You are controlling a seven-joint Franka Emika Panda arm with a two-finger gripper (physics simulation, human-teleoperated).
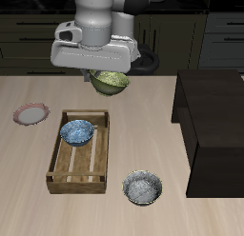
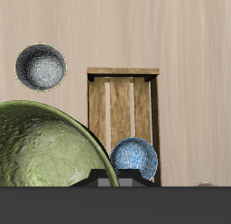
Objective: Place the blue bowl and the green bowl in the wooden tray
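The green bowl (image 1: 110, 83) hangs in the air above the table, behind the wooden tray's (image 1: 58, 152) far end, with my gripper (image 1: 99, 75) shut on its rim. In the wrist view the green bowl (image 2: 45, 148) looms large and close, its mottled olive inside facing the camera. The blue bowl (image 1: 78, 132) sits upright inside the tray at its far end, and the wrist view shows the blue bowl (image 2: 134, 159) resting on the slats of the tray (image 2: 123, 72). My fingertips are mostly hidden by the gripper body.
A grey-white speckled bowl (image 1: 142, 187) (image 2: 41, 67) stands on the table beside the tray's near end. A small pink plate (image 1: 30, 113) lies on the tray's other side. A big dark block (image 1: 214, 126) fills one side of the table.
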